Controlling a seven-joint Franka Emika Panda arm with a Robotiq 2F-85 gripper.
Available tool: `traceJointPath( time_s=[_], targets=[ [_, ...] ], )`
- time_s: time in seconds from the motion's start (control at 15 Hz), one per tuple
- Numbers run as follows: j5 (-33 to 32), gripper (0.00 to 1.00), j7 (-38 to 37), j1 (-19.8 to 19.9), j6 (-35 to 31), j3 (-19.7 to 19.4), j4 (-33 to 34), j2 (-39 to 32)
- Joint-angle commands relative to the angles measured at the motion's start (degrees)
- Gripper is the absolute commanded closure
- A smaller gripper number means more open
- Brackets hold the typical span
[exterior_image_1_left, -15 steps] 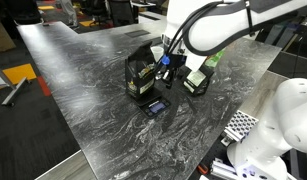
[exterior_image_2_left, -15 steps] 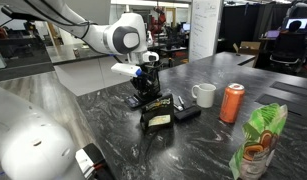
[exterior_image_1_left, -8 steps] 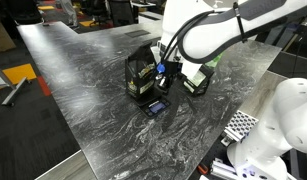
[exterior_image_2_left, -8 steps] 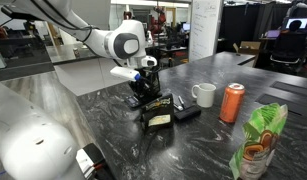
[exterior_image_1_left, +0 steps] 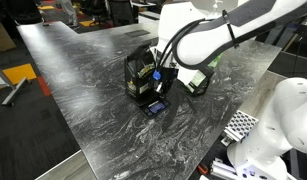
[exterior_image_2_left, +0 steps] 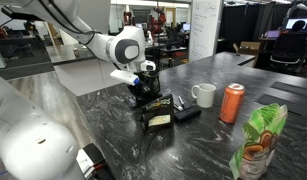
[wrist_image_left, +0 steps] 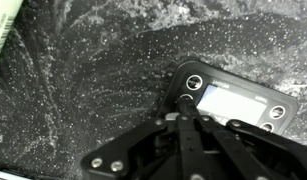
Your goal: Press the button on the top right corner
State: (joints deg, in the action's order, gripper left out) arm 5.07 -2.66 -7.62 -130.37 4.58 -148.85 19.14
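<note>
My tool (wrist_image_left: 181, 118) has come down lower over the black box (wrist_image_left: 233, 98), pinched narrow, so I should push the corner button (wrist_image_left: 278, 112) straight and softly.

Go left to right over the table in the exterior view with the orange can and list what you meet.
The gripper above the black devices → white mug → orange can → green bag.
</note>
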Motion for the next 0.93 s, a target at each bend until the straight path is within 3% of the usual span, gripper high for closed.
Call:
traceJointPath(
  time_s=[0.0, 0.27, 0.4, 0.87],
  targets=[
    [2.8, 1.0, 3.0, -0.3, -4.2, -0.8, -0.8, -3.2],
    [6.4, 1.0, 5.6, -0.6, -6.9, -1.8, -1.9, -4.4],
    [4.9, 1.0, 3.3, -0.3, -8.0, -0.1, -2.3, -5.4],
    [-15.9, 1.0, -18.5, 1.8, -1.2, 10.1, 1.8, -9.8]
  ],
)
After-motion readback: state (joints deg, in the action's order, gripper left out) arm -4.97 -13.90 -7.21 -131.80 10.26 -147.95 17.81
